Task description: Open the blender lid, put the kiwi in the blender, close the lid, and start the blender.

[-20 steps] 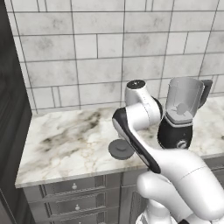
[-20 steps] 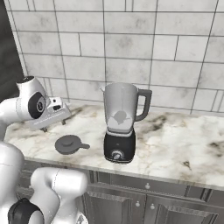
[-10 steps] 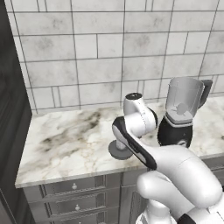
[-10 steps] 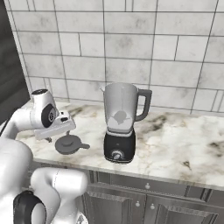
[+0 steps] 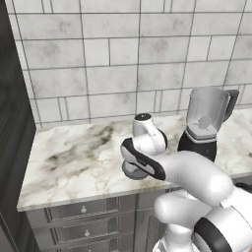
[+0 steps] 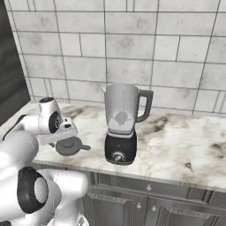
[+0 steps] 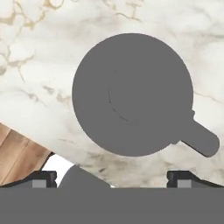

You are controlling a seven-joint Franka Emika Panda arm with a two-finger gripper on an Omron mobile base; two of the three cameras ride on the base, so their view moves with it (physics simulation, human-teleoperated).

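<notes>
Left base view: black-based blender with clear tapered jar stands uncovered on the white marble counter; arm hides most of the lid.

Right base view: dark grey round flat lid lies on the counter, left of the blender.

Hand view: two-finger gripper hangs directly above the lid, jaws spread wide, holding nothing.

I have the arm folded low, elbow bent, its white forearm reaching forward and the wrist turned so the hand points straight down. My gripper hangs with its jaws spread wide, nothing between them; in the hand view each dark fingertip sits far apart.
</notes>
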